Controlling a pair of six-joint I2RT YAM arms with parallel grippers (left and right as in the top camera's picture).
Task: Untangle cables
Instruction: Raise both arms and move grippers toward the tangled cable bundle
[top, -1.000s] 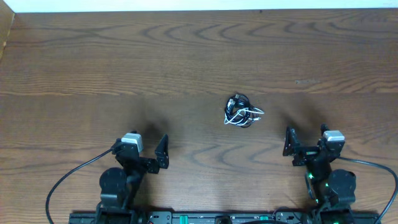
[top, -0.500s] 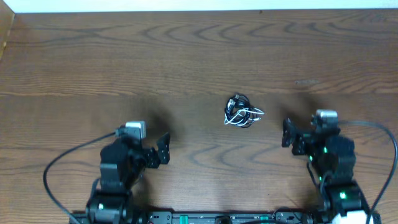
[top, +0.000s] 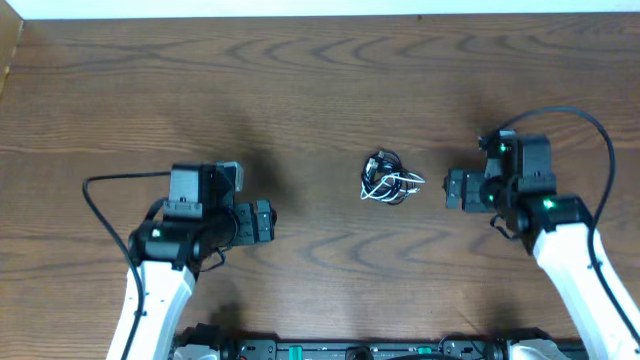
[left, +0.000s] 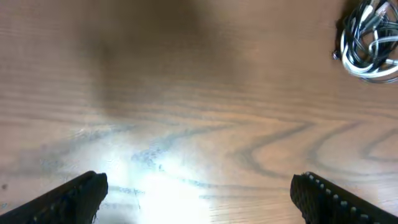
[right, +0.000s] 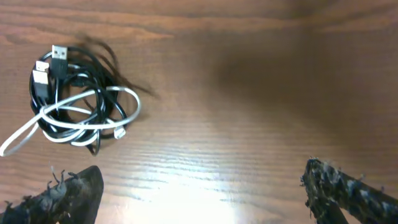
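Note:
The cables (top: 388, 180) are a small wad of black cords and one white cord with small plug ends, lying on the wooden table near its middle. My right gripper (top: 455, 189) is open and empty just right of the wad, apart from it. In the right wrist view the cables (right: 78, 106) lie at the upper left, beyond my open fingers (right: 202, 193). My left gripper (top: 262, 221) is open and empty, well to the left of the wad. In the left wrist view the cables (left: 370, 40) show at the top right corner, far from my open fingers (left: 199, 196).
The wooden table (top: 300, 90) stretches bare behind the wad up to a white wall edge at the top. Thick black arm wires (top: 105, 195) loop beside the left arm and above the right arm (top: 590, 130).
Both arms have risen from their rest pose at the front edge and reached forward. The right gripper has moved up close to the wad. The cables have not moved.

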